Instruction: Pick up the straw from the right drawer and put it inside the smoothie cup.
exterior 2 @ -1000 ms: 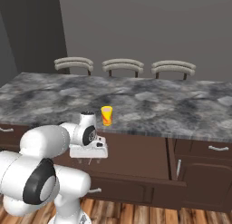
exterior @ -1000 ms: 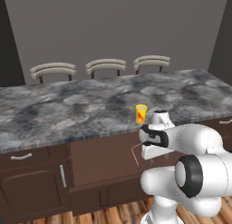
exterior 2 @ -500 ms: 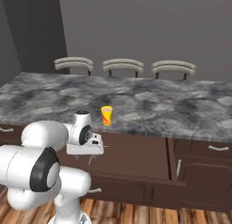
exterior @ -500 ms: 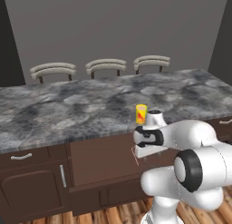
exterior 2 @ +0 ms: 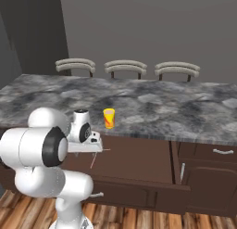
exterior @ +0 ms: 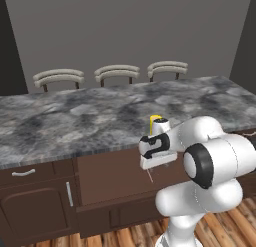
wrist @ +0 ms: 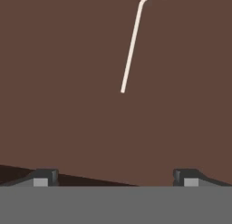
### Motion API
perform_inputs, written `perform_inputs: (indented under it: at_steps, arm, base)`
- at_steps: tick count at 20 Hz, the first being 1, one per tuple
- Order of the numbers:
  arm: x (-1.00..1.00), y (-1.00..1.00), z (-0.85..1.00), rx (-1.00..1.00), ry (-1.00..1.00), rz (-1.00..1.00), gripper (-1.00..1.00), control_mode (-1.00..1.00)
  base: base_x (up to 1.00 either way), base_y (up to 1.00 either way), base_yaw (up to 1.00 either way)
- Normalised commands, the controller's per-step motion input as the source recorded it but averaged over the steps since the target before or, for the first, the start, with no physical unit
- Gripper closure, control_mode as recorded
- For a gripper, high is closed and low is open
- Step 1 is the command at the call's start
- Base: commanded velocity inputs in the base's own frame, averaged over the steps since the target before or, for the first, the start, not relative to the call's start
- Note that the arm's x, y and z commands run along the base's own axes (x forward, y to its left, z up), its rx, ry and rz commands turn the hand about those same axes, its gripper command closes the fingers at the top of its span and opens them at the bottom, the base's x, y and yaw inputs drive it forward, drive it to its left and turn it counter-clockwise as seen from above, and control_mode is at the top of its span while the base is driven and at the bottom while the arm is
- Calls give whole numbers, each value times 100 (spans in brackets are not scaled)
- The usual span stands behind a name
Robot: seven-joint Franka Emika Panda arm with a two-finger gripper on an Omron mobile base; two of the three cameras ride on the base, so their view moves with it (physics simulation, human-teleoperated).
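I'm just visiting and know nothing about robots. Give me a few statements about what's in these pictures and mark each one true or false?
1. The straw lies on the brown floor of the open right drawer. True.
2. The gripper is clamped on the straw. False: its jaws stand wide open and the straw lies ahead of them, untouched.
3. The smoothie cup stands upright on the marble counter. True.
4. The straw is already in the cup. False: it is in the drawer.
5. Three chairs stand behind the counter. True.
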Motion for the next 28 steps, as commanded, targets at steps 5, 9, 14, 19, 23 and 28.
perform_inputs:
  at_steps: [5, 9, 14, 19, 23, 28]
  arm:
    - [22, 0, -23, 0, -6, 0, -100, -100]
    - [22, 0, -31, 0, -9, 0, -100, -100]
    - [23, 0, -37, 0, -7, 0, -100, -100]
    - [24, 0, -39, 0, -2, 0, -100, -100]
    - [32, 0, -25, 0, 0, 0, -100, -100]
    - [38, 0, -6, 0, 0, 0, -100, -100]
  base:
    - [0, 0, 0]
    - [0, 0, 0]
    - [0, 0, 0]
    - [0, 0, 0]
    - [0, 0, 0]
    - [0, 0, 0]
